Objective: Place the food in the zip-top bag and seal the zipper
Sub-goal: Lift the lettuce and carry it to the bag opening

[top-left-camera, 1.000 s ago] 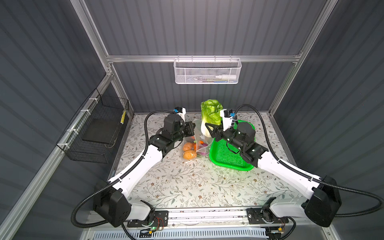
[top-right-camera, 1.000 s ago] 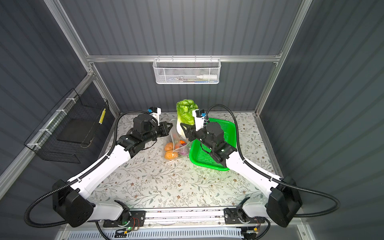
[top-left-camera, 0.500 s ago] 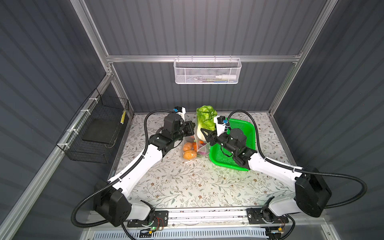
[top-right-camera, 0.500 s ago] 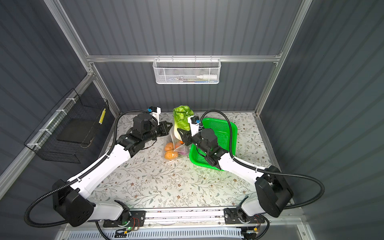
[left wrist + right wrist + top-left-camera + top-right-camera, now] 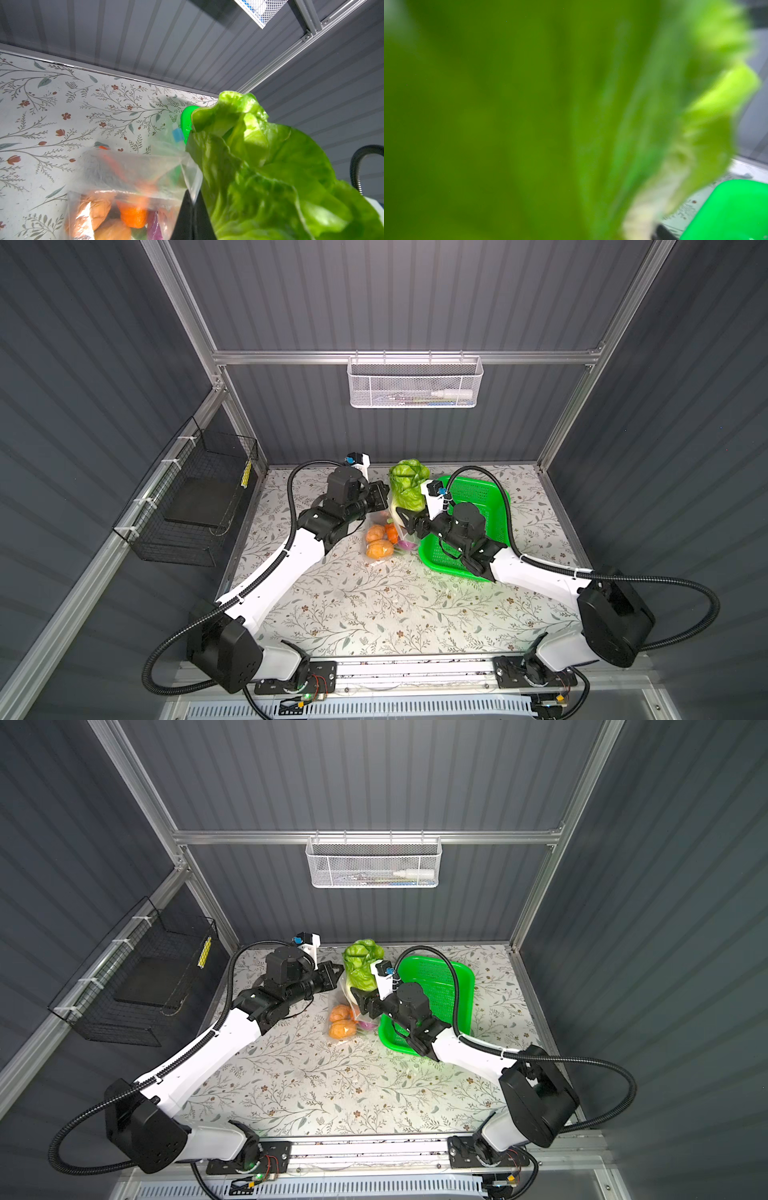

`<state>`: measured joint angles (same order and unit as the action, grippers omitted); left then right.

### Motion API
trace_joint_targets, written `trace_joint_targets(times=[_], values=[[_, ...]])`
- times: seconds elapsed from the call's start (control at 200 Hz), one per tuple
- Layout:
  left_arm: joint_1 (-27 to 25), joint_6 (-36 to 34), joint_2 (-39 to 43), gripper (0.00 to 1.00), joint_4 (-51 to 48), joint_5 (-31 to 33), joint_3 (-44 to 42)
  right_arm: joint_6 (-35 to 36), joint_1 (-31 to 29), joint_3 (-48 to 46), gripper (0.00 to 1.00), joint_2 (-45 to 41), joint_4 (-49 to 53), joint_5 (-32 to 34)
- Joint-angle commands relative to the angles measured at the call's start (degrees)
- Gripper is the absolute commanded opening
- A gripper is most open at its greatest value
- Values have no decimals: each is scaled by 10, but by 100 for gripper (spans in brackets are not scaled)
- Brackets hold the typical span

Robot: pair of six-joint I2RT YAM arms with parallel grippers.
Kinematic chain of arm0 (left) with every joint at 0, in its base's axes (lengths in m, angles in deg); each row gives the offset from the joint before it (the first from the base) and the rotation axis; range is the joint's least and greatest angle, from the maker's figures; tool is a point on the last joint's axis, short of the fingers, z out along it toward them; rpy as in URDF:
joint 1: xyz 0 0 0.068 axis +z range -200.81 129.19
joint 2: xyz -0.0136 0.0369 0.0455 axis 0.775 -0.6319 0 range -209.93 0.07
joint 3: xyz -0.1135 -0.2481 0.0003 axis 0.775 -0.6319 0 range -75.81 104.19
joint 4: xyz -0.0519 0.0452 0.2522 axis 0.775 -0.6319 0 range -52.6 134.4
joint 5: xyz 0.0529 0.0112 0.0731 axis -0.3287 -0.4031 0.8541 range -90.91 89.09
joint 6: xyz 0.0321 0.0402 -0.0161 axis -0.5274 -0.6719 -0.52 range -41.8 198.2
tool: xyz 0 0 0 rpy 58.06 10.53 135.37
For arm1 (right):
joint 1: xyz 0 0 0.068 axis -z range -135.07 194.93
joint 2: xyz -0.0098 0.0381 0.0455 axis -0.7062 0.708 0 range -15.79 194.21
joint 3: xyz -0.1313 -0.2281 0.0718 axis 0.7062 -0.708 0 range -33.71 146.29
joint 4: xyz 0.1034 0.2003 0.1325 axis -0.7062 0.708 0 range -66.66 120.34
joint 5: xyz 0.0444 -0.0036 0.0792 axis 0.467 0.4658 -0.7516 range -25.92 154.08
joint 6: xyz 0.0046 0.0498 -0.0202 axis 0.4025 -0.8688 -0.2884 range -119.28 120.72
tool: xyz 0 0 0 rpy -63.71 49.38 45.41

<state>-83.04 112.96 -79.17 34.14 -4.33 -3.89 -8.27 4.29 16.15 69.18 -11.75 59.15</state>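
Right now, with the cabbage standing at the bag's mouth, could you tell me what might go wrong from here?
1. The cabbage stands mostly above the zip-top bag; released now, it may topple onto the table instead of sliding in.
2. Only the left gripper pinches the bag's edge; the cabbage pushing down could pull the film free or collapse the mouth.
3. Leaves lie close to the blue slider tab and may later block sealing.

The cabbage (image 5: pixel 408 485) stands at the bag (image 5: pixel 135 166) mouth, the basket (image 5: pixel 482 493) just right of both.
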Motion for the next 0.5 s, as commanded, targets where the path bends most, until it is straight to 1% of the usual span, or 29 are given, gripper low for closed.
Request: trace_joint_targets(times=[0.0,0.115,0.225,0.29,0.4,0.495], values=[[-1,5,14,0,10,12,-6,2,-3,-5,85,-24,-2,-10],[-1,5,12,0,11,13,-5,0,-3,-3,92,-39,14,-9],[-1,6,13,0,11,15,-5,-14,-1,13,93,-47,46,-2],[0,8,14,0,11,14,-6,-42,-2,32,89,-48,68,-8],[0,12,16,0,16,13,-12,-121,-3,69,76,-41,108,-9],[0,13,17,0,21,12,-16,-182,-3,97,69,-32,162,18]])
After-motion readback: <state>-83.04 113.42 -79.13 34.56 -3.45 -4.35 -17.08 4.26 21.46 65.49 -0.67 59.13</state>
